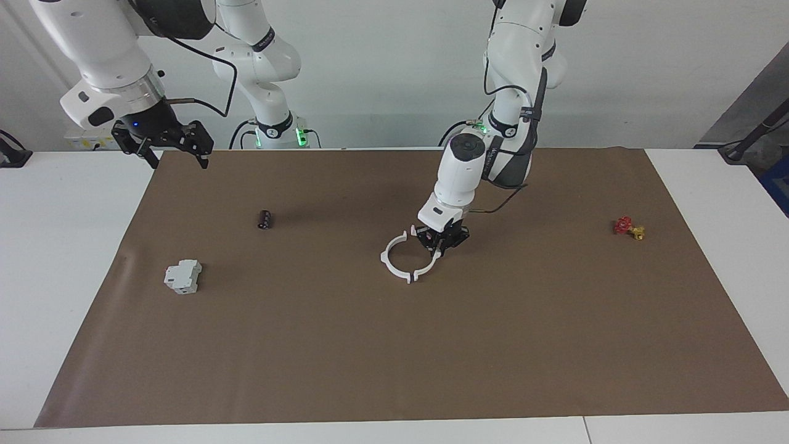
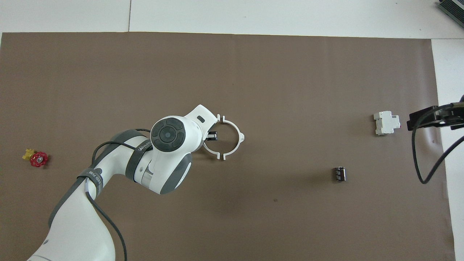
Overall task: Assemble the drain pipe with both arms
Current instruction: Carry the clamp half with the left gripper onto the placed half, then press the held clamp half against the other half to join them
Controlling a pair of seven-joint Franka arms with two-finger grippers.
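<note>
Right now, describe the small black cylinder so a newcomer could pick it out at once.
Start at the brown mat and go toward the right arm's end. There, two small parts lie apart: a grey-white boxy block and, nearer the robots, the small black cylinder. It is the only dark part lying on the mat, ribbed and on its side.

Both arms are glossy white with rounded joints, the left arm (image 1: 459,169) and the right arm (image 1: 105,55) alike. Black cables loop alongside them, and green lights glow at their bases. Each ends in a black two-finger gripper, and dark grey bands carry small white lettering.
</note>
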